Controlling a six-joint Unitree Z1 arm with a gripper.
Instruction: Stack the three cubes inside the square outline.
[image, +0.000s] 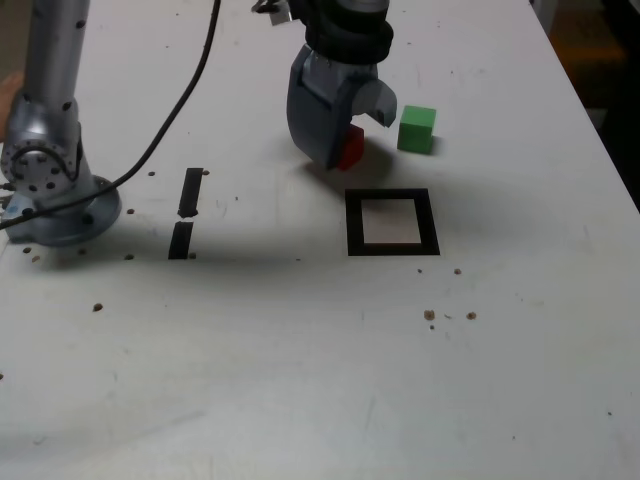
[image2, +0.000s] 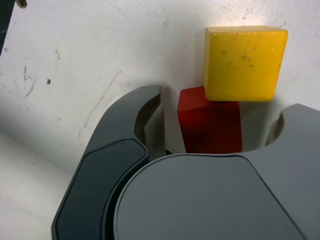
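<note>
White bench (image: 300, 380) all round, scuffed and dotted with small brown specks, and the arm's silver base (image: 45, 180) sits at the exterior view's left with a black cable (image: 180, 100) trailing off it. Two short black tape strips (image: 186, 212) lie just beside that base. Down at the far side, the gripper (image: 352, 128) is low over the bench, jaws apart and straddling the red cube (image: 350, 148). From the wrist view, that red cube (image2: 210, 122) sits between the two jaws with a gap showing on at least one side, so no clamp yet that I can see. Yellow cube (image2: 245, 62) is right behind it in the wrist view, touching or very nearly so; in the exterior view the gripper hides it. Green cube (image: 417, 129) stands alone on the bench, just beside the gripper on the exterior view's right. Square outline (image: 391, 222), black tape with a white middle, lies nearer the camera than all of that, with nothing inside it. Every cube is outside the square.
</note>
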